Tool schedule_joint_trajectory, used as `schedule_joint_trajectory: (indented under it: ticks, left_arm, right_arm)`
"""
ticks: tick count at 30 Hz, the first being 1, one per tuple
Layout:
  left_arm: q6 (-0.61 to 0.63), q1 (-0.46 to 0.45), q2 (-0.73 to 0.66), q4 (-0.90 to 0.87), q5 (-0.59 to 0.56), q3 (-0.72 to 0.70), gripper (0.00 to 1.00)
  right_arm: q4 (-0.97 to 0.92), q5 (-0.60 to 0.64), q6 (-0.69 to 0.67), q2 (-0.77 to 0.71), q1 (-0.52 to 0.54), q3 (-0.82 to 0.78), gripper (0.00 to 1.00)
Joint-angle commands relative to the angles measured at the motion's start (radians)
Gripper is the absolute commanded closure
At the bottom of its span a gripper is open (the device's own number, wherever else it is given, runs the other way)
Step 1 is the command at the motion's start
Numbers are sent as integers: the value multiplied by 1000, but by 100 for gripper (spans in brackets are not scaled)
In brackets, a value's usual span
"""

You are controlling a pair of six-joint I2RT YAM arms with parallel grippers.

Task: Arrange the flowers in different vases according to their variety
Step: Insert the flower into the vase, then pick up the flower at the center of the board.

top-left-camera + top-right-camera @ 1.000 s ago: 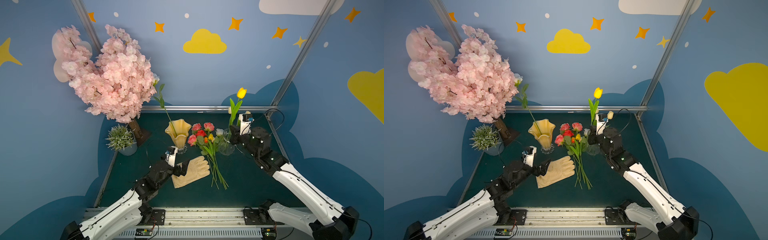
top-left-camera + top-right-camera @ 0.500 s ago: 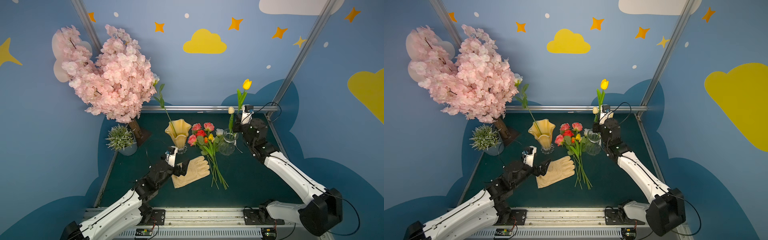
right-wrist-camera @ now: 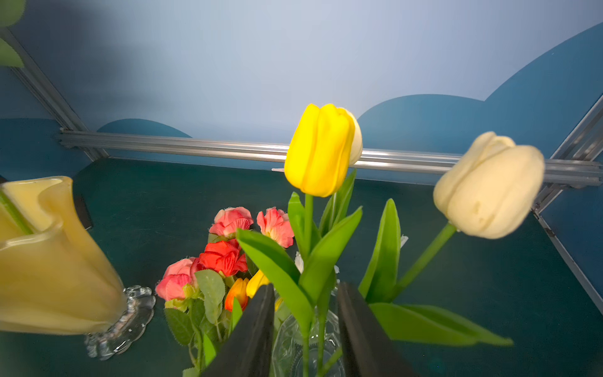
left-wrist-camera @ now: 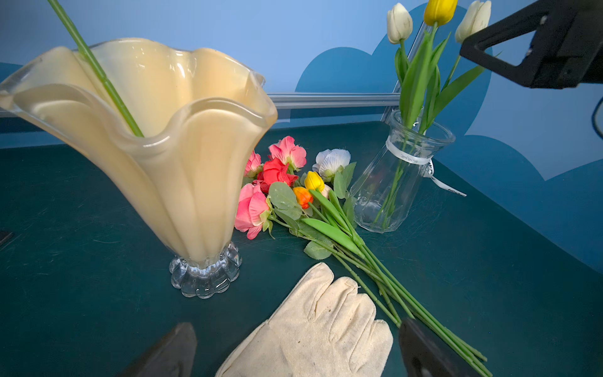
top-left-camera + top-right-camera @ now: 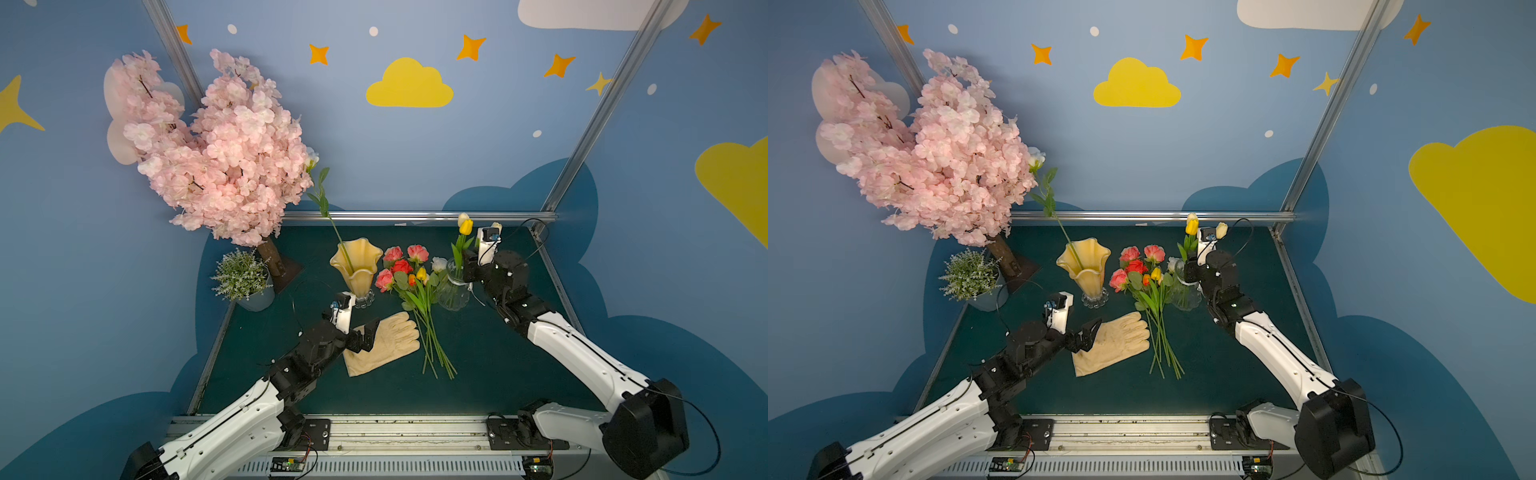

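The right gripper (image 3: 305, 287) is at the neck of the clear vase (image 4: 401, 182). Its jaws are a little apart, one on each side of the yellow tulip (image 3: 321, 150) stem; I think they do not squeeze it. The tulip stands in the clear vase, beside a cream tulip (image 3: 489, 186).

To do this step well, the jaws should open more; then the arm should pull straight back, so it does not bump the leaves or tip the glass.

The right arm stretches far over the tabletop (image 4: 81, 228), with its wrist up by the vase top. The left gripper (image 5: 368, 334) hovers over the glove (image 4: 319, 333), jaws wide open, holding nothing; its arm is bent and low.

The amber vase (image 4: 156, 147) holds one rose stem (image 4: 98, 71); the other flowers (image 4: 326, 212) lie in a bunch on the tabletop between the two vases.
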Motion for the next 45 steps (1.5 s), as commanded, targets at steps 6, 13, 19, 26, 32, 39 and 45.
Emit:
schedule_joint_trajectory:
  ticks: [6, 13, 19, 26, 32, 39, 45]
  left_arm:
    - [7, 0, -5, 18, 7, -7, 0]
    - [4, 0, 7, 21, -1, -7, 0]
    - [12, -1, 73, 3, -10, 24, 0]
    - [4, -1, 91, -15, -31, 38, 0]
    - [3, 0, 77, -13, -32, 31, 0]
    - [1, 0, 69, -16, -26, 31, 0]
    - [1, 0, 61, -14, -21, 28, 0]
  right_arm:
    - [-239, -198, 90, -174, 0, 23, 59]
    - [-348, -326, 120, -267, 5, -18, 55]
    - [-469, -396, 129, -261, 46, -7, 58]
    - [-572, -368, 173, -153, 172, 8, 60]
    - [-596, -351, 243, -13, 220, 20, 63]
    - [-697, -349, 290, 234, 221, 139, 69]
    - [-737, -348, 284, 421, 221, 237, 77]
